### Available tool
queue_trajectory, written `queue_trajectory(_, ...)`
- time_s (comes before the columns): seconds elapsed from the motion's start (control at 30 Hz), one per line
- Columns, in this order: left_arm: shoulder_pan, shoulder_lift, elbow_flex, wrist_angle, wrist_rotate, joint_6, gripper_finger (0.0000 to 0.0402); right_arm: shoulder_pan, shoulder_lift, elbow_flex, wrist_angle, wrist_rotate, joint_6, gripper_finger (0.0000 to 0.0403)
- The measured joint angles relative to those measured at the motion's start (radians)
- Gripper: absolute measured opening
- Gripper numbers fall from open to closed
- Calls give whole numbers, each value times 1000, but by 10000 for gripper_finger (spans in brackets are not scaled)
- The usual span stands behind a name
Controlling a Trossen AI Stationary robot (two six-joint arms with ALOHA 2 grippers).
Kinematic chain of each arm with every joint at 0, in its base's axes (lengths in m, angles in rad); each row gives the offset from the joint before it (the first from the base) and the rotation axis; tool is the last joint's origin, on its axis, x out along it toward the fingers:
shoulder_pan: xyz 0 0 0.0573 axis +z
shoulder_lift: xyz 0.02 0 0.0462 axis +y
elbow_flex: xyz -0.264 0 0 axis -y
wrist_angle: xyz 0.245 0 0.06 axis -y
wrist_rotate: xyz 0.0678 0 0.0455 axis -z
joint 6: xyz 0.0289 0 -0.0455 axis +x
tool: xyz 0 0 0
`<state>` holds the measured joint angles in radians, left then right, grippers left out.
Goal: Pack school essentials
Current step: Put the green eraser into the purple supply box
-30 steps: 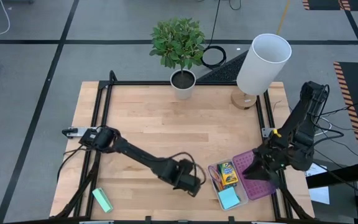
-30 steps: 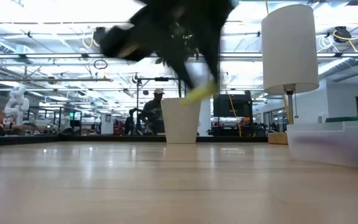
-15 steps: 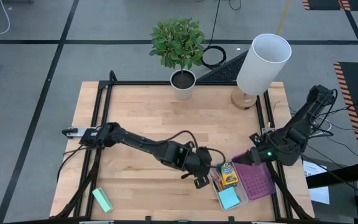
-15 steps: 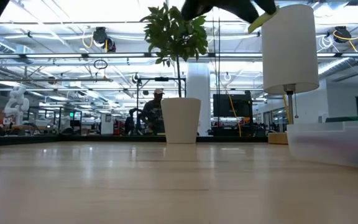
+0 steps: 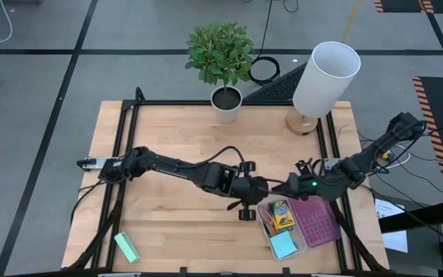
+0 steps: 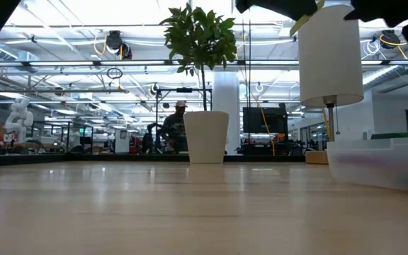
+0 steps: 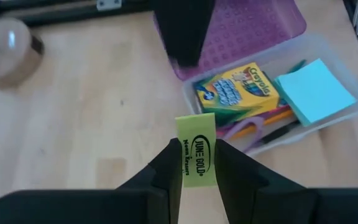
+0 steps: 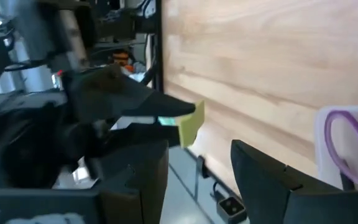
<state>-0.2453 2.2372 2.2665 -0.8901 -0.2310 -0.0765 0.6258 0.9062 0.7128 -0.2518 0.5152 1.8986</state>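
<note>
Arms meet near the table's middle in the high view: the left gripper (image 5: 254,191) reaches across from the left, the right gripper (image 5: 289,187) comes in from the right, their tips close together just above the clear box (image 5: 301,245). Such a pose suggests a hand-over of the small piece above the box. Inside lie the crayon box (image 5: 282,215), the blue sticky pad (image 5: 284,245) and pencils (image 5: 268,223), with a purple lid (image 5: 318,221) alongside. A mint-green block (image 5: 127,248) sits well apart at the near left corner. A potted plant (image 5: 221,58) and a white lamp (image 5: 324,78) stand at the far edge of the pale wooden table (image 5: 175,146).

Low view: both arms are raised, only dark shapes at the top, and a yellow tip (image 6: 302,23) shows in front of the lamp shade. Behind lies a bright, open workshop hall, with a person seated far off.

Left wrist view: the fingers are clamped on a yellow eraser (image 7: 197,151), held upright over the wood just beside the box, so it can be passed or dropped in.

Right wrist view: the right arm's fingers stand apart, aimed at the eraser in the other gripper, apparently ready to take it. Purple scissors (image 8: 344,137) show in the box.
</note>
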Motion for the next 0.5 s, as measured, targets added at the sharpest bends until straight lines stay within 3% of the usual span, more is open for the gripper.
queue_trajectory(0.23,22,0,0,49,0,107,88,-65,69,0,110,-21,-118,169)
queue_trajectory(0.5,26,0,0,51,-7,134,88,-102,102,0,159,-23,-132,169)
